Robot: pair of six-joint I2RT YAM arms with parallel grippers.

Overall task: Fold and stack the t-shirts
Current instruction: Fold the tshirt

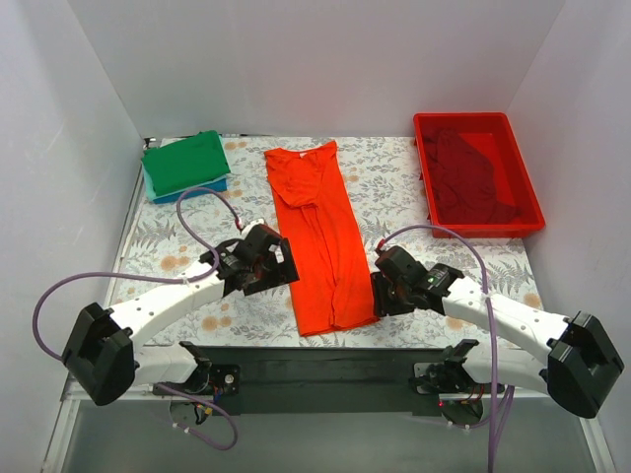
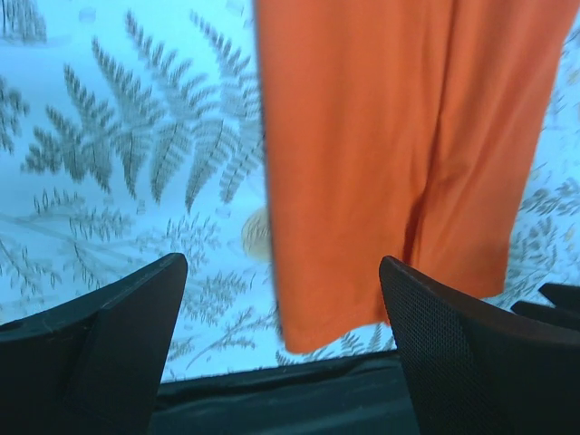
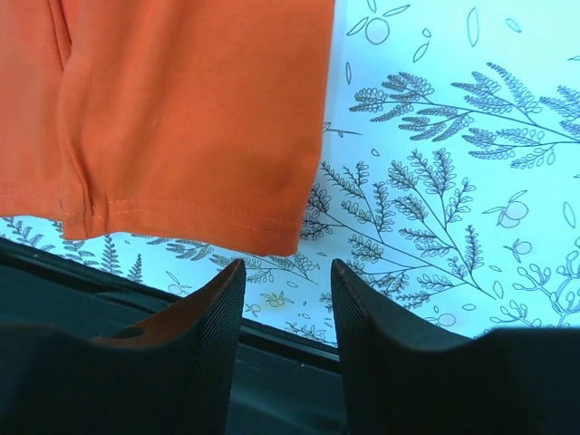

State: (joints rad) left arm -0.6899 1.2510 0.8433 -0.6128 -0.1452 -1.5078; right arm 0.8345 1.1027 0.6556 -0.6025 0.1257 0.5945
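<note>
Orange shirt (image 1: 317, 236) lies folded into a long strip down the middle of the table (image 1: 163, 241), collar at the far end, hem near the front edge. Green shirt (image 1: 185, 163), folded, sits on a blue shirt (image 1: 209, 186) in the far left corner. Dark red shirt (image 1: 471, 168) lies in the red bin (image 1: 533, 223), far right. Left gripper (image 2: 281, 265) is by the strip's left edge, jaws wide apart, empty. Right gripper (image 3: 285, 272) is near the hem's right corner, jaws parted by a narrow gap (nothing between them).
</note>
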